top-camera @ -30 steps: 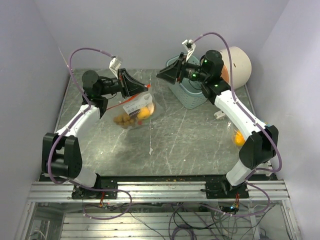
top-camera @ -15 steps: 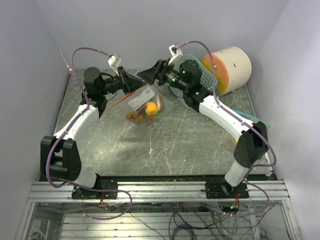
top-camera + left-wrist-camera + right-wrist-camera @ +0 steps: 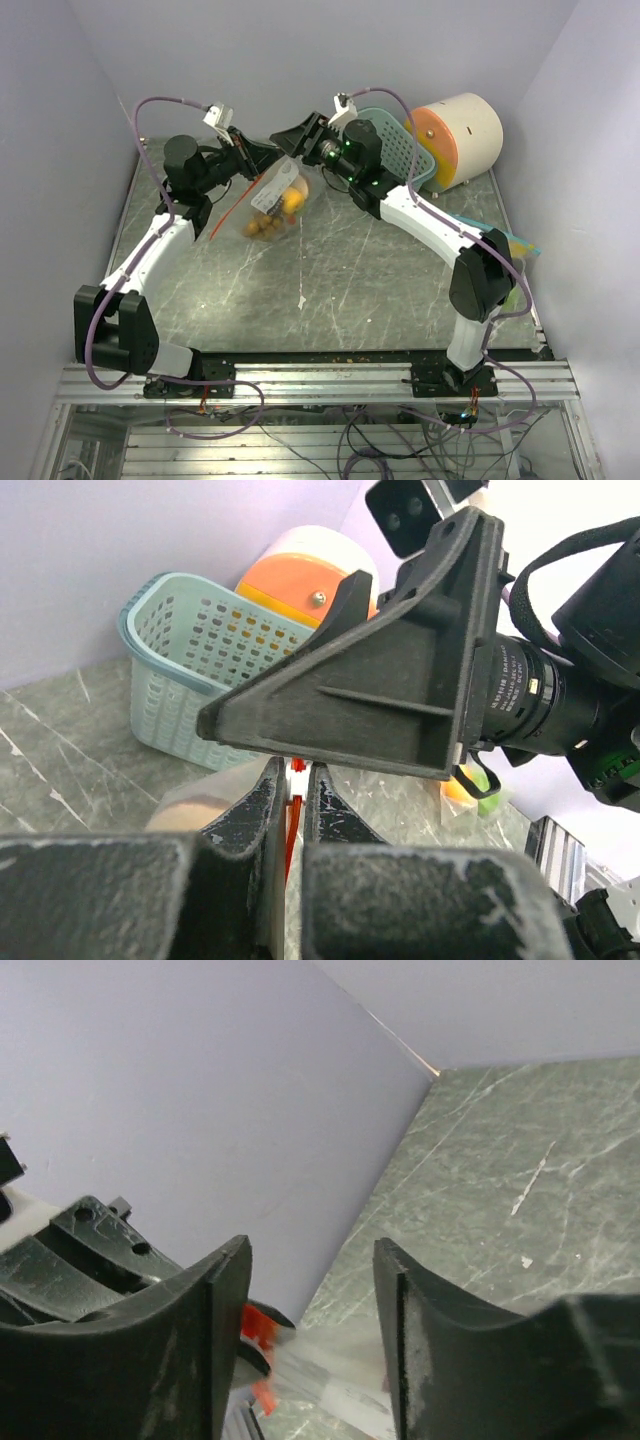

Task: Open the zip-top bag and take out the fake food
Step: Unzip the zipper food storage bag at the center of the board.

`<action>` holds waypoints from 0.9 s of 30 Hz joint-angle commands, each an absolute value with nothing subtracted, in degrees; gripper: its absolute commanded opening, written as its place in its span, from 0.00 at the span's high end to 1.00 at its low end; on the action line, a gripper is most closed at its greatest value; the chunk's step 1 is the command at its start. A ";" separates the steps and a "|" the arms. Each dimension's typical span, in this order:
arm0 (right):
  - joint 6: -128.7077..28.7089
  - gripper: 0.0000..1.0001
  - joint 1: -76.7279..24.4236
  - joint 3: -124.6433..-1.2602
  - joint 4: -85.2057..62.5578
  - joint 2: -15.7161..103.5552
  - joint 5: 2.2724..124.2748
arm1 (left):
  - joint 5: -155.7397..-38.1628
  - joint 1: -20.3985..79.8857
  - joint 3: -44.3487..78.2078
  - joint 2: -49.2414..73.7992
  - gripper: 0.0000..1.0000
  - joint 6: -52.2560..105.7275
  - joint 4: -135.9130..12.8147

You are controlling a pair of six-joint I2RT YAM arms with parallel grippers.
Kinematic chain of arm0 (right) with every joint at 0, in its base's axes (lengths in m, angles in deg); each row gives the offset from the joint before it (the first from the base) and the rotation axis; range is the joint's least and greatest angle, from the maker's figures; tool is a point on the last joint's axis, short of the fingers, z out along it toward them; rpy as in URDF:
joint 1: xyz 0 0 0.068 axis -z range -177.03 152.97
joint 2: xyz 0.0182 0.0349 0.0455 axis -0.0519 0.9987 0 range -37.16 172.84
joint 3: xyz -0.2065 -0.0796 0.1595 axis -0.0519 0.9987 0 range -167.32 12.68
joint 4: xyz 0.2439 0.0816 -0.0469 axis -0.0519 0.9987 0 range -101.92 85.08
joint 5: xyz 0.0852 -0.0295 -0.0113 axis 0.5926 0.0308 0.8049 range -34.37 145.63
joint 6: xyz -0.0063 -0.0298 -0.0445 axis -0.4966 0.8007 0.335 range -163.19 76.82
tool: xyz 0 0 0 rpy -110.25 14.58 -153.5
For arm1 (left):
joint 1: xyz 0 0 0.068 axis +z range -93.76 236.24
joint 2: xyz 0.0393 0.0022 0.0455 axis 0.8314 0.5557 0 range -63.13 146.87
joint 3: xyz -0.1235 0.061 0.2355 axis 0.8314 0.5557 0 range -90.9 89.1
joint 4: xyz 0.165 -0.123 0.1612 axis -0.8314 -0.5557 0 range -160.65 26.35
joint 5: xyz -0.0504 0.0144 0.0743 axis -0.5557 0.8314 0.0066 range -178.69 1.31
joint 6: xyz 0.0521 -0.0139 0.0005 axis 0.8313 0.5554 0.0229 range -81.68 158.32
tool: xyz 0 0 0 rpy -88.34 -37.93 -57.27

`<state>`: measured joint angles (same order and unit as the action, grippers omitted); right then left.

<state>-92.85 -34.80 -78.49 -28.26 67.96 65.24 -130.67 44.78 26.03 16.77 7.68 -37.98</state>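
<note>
We hold the zip-top bag [image 3: 268, 200], fake food [image 3: 291, 202] inside, clamped in our left gripper [image 3: 262, 160] at the bench's [image 3: 380, 270] 11 o'clock, while our right gripper [image 3: 288, 145], jaws apart, could miss the thin lip or yank it loose.

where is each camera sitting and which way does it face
Top external: above and behind the bases, looking down on the table; both arms, left hand and right hand together at the zip-top bag.
Left wrist: looking along its shut fingers towards the right hand and basket.
Right wrist: looking between its open fingers towards a purple wall and left hand.
Shared: both wrist views show the bag's red zip.
</note>
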 commanded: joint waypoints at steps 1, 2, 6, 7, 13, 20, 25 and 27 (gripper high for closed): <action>-92.45 0.55 -35.25 -81.42 -28.10 70.11 65.85 | -124.53 42.25 26.38 16.28 0.93 8.55 -35.94; -92.33 0.64 -35.28 -81.19 -28.18 70.22 66.47 | -123.49 42.17 26.24 16.50 0.93 9.52 -36.46; -92.11 0.92 -34.83 -80.69 -28.50 70.22 67.80 | -121.58 42.10 23.73 17.88 0.93 12.34 -41.86; -92.12 1.00 -34.70 -80.67 -28.64 70.30 67.99 | -121.15 42.09 23.67 17.79 0.93 12.50 -41.97; -94.47 1.00 -32.95 -78.30 -30.26 69.19 69.88 | -119.78 42.00 24.06 17.33 0.93 15.18 -44.57; -94.62 1.00 -29.53 -75.21 -30.52 66.53 70.90 | -119.65 42.00 29.37 13.94 0.93 12.51 -42.66; -93.87 1.00 -28.52 -74.25 -29.20 65.41 70.39 | -119.07 42.00 30.79 12.37 0.93 14.06 -45.47; -93.44 1.00 -28.28 -73.92 -28.94 65.07 69.96 | -118.93 42.00 31.06 11.84 0.93 14.34 -46.11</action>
